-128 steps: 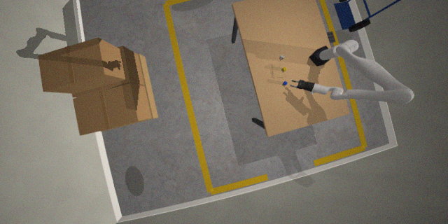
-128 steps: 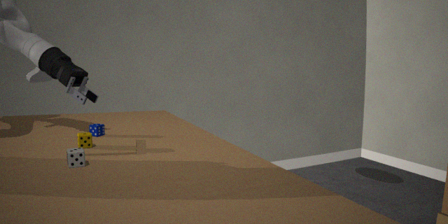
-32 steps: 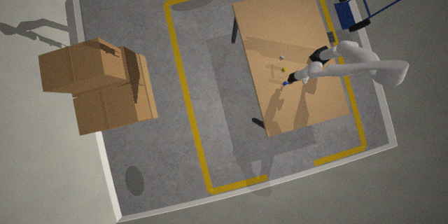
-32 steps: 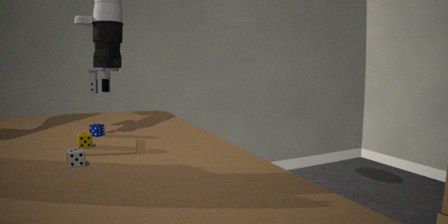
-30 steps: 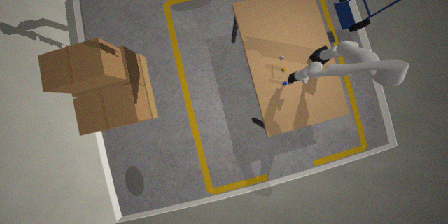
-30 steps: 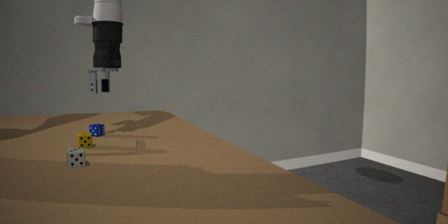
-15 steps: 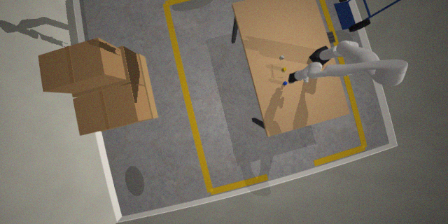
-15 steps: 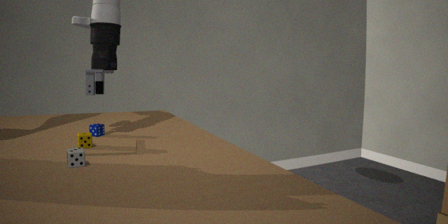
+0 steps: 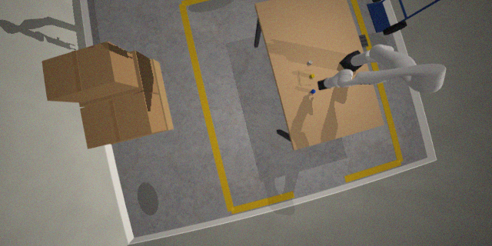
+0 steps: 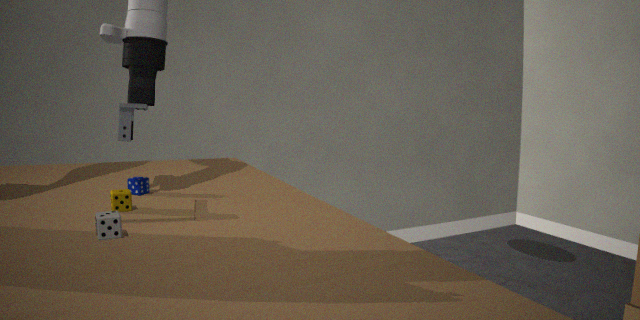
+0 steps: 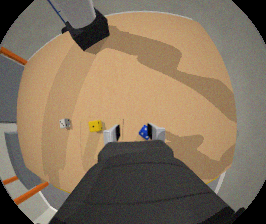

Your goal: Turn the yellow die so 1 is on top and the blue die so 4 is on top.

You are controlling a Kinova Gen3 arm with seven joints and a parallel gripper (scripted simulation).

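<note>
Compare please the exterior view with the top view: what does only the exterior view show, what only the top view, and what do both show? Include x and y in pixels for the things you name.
Only the exterior view: readable black pips on the near faces of the white and yellow dice, five on each.

Only the top view: the blue hand truck [image 9: 378, 17] and the yellow floor line [image 9: 207, 113].

Both: the white die [image 9: 310, 63] [image 10: 109, 225], the yellow die [image 9: 312, 76] [image 10: 121, 201], the blue die [image 9: 313, 91] [image 10: 138, 186], the cardboard boxes, and the arm [image 9: 403, 76] [image 10: 146, 15] above the wooden table [image 9: 307, 19] [image 10: 300, 275].
</note>
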